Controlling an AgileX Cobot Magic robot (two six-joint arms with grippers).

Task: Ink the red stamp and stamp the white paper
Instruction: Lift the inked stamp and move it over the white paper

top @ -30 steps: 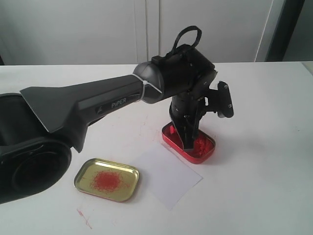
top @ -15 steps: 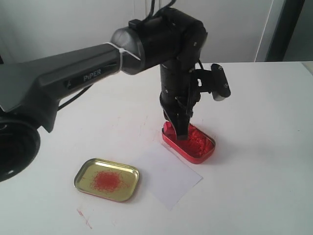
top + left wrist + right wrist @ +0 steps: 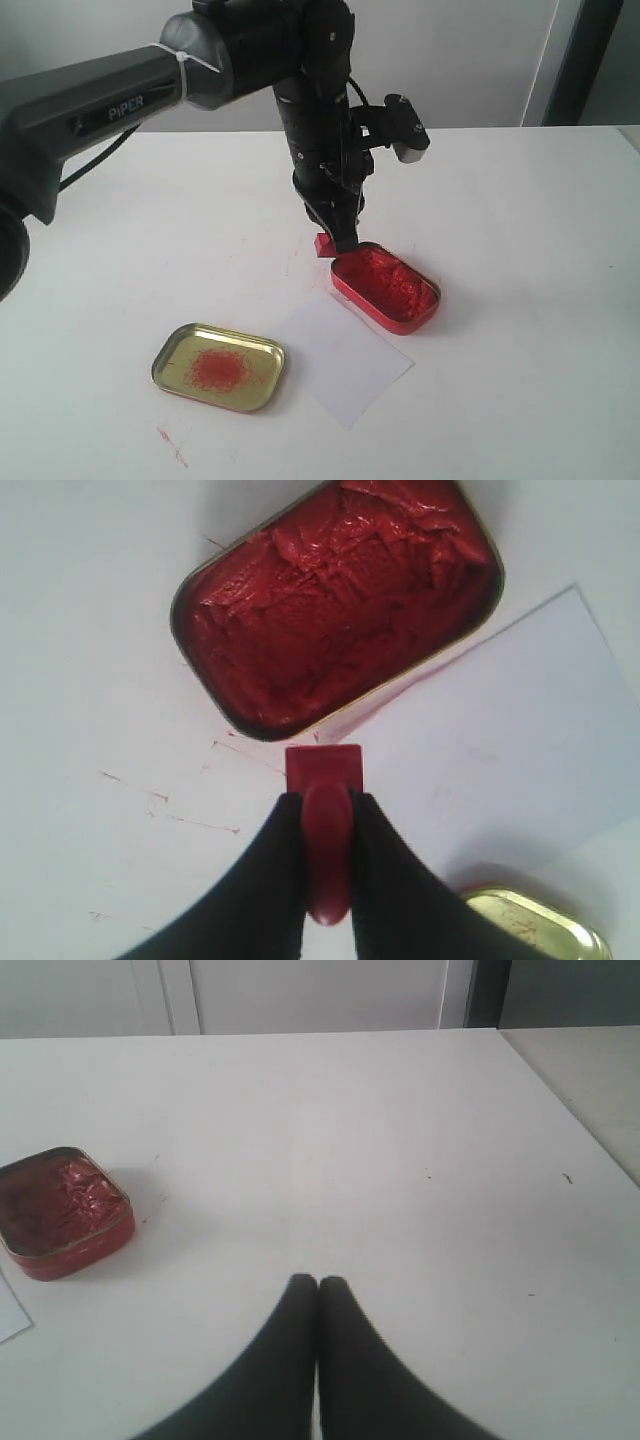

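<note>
My left gripper (image 3: 338, 240) (image 3: 326, 798) is shut on the red stamp (image 3: 324, 770) (image 3: 324, 243), pinching its knob handle, with the square base pointing down. It hangs above the table just beside the far-left end of the red ink tin (image 3: 387, 286) (image 3: 335, 595) (image 3: 60, 1210), clear of the paste. The white paper (image 3: 345, 360) (image 3: 500, 740) lies flat in front of the tin; no imprint shows on it. My right gripper (image 3: 318, 1282) is shut and empty over bare table, out of the exterior view.
The gold tin lid (image 3: 219, 366) (image 3: 535, 930) with red smudges lies left of the paper. Faint red ink streaks (image 3: 165, 800) mark the white table (image 3: 520, 220). A white wall and cabinet doors stand behind the table.
The left arm has lifted the stamp out of the ink tin and swung it back and left, past the tin's far end. Tin, paper and lid stayed put.
</note>
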